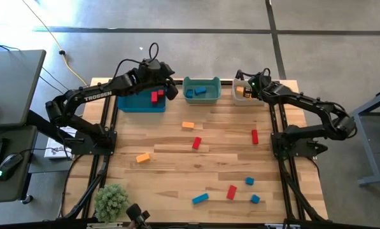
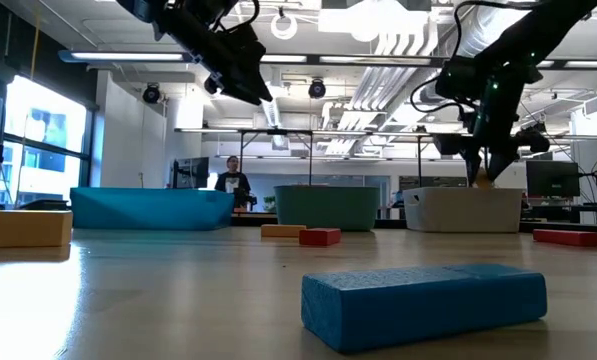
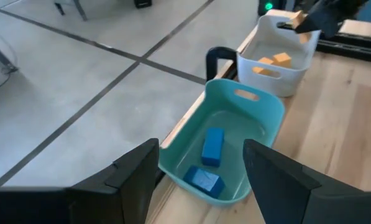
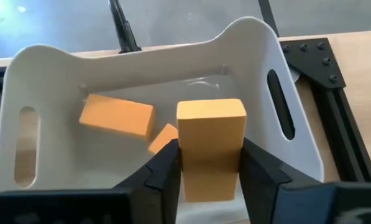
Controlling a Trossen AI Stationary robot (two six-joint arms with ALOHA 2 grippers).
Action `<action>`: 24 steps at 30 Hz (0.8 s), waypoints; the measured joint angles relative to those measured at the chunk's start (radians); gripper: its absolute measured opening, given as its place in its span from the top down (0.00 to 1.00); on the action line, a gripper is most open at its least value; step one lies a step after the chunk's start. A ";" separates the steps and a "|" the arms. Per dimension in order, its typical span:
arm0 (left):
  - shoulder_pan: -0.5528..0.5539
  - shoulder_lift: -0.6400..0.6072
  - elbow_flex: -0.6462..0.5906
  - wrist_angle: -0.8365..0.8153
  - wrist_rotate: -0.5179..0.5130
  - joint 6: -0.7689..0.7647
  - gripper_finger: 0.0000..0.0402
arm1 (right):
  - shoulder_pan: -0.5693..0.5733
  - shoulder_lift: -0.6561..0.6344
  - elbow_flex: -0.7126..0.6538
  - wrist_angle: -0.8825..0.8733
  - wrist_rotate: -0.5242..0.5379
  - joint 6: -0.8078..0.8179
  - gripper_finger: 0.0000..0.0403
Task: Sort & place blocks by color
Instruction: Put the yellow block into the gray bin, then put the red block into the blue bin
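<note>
My right gripper (image 4: 210,155) hangs over the white bin (image 4: 42,68) at the table's far right (image 1: 244,97), shut on an orange block (image 4: 211,134). Two more orange blocks (image 4: 117,116) lie in that bin. My left gripper (image 3: 201,149) is open and empty, above the gap between the blue bin (image 1: 135,103) and the teal bin (image 1: 202,97). Red blocks (image 1: 156,97) lie in the blue bin, two blue blocks (image 3: 211,149) in the teal one. Loose blocks lie flat on the table: orange (image 1: 188,125) (image 1: 142,157), red (image 1: 197,144) (image 1: 254,136) (image 1: 232,192), blue (image 1: 200,199) (image 1: 249,181) (image 1: 255,199). My right gripper pinches the orange block between its two fingers (image 4: 165,168), on two opposite side faces (image 4: 194,171). The fingers come from above, pointing down into the bin. The block sticks out past the fingertips and is lifted clear above the white bin's floor.
The three bins stand in a row along the table's far edge. A small green plant (image 1: 111,201) sits at the near left corner. In the low view a blue block (image 2: 423,300) lies close to the camera. The middle of the table between the loose blocks is bare wood.
</note>
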 joint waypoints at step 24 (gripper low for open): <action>0.000 0.000 0.000 0.004 0.033 -0.013 0.44 | 0.023 0.000 0.102 0.050 -0.169 -0.042 0.63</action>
